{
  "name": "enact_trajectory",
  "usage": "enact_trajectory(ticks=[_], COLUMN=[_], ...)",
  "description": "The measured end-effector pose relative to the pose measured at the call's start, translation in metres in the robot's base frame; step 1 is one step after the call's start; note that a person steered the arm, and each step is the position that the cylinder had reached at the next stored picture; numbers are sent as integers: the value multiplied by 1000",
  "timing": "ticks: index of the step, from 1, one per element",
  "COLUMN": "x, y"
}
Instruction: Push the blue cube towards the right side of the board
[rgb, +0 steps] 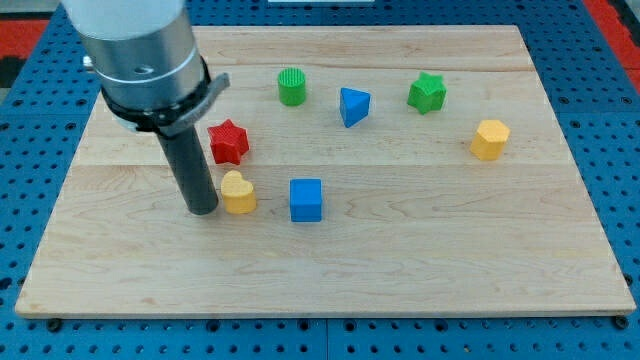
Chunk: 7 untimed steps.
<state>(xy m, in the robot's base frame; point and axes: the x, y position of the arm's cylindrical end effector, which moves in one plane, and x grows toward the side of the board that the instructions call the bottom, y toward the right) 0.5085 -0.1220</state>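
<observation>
Surface (420, 270): a pale wooden board on a blue pegboard.
Arm: no gripper on it, so no open or closed state to tell; a dark rod only.
My tip (203, 211): down on the surface, touching or just beside the yellow heart block (238, 193), on the view's left of it.
Blue cube (306, 199): near the yellow heart block, on its view's right.
Red star block (228, 141): just above the heart.
Green cylinder (291, 87), blue triangular block (353, 105), green star block (427, 92), yellow hexagonal block (489, 139): well to the heart's upper right.

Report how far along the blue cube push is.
Done: nothing visible; the blue cube sits left of the board's middle. In hand: my tip rests at the view's left, beside the yellow heart, which lies between it and the cube. Left: the whole push rightward.
</observation>
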Motion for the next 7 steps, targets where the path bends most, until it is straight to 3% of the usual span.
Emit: enact_trajectory(ticks=[2,3,4,5,7], x=[-9,28,29,34,12], y=[27,46,94,96,28])
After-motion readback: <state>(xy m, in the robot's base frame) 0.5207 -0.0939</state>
